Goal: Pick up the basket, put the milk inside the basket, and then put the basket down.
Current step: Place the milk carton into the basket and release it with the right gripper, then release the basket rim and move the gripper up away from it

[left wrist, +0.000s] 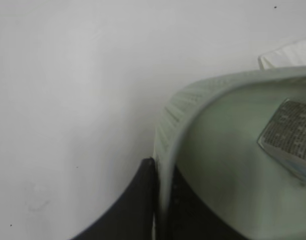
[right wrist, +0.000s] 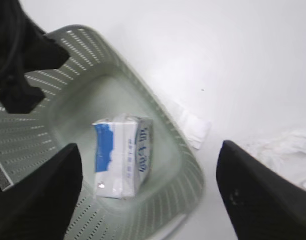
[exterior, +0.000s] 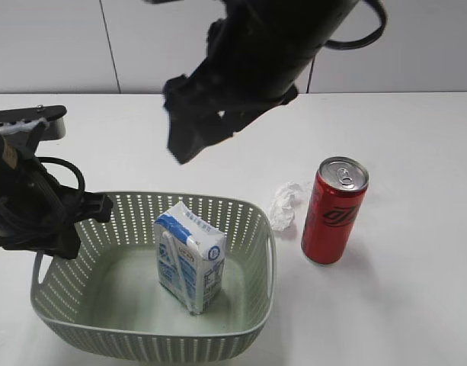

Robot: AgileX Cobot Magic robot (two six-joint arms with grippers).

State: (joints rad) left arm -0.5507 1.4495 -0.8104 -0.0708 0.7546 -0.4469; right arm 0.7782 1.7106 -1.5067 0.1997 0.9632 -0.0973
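Note:
The pale green basket (exterior: 248,293) is at the front left of the table. The milk (exterior: 190,257), a white-and-blue carton, stands upright inside it. My left gripper (exterior: 56,242) is shut on the basket's left wall; in the left wrist view its jaws (left wrist: 161,200) pinch the rim of the basket (left wrist: 192,100). My right gripper (exterior: 189,136) is open and empty, high above the basket's back edge. In the right wrist view its jaws (right wrist: 150,195) frame the milk (right wrist: 122,157) in the basket (right wrist: 157,127) below.
A tall red soda can (exterior: 334,211) stands right of the basket. A crumpled white tissue (exterior: 285,203) lies between the can and the basket, and also shows in the right wrist view (right wrist: 282,150). The white table (exterior: 416,137) meets a wall behind.

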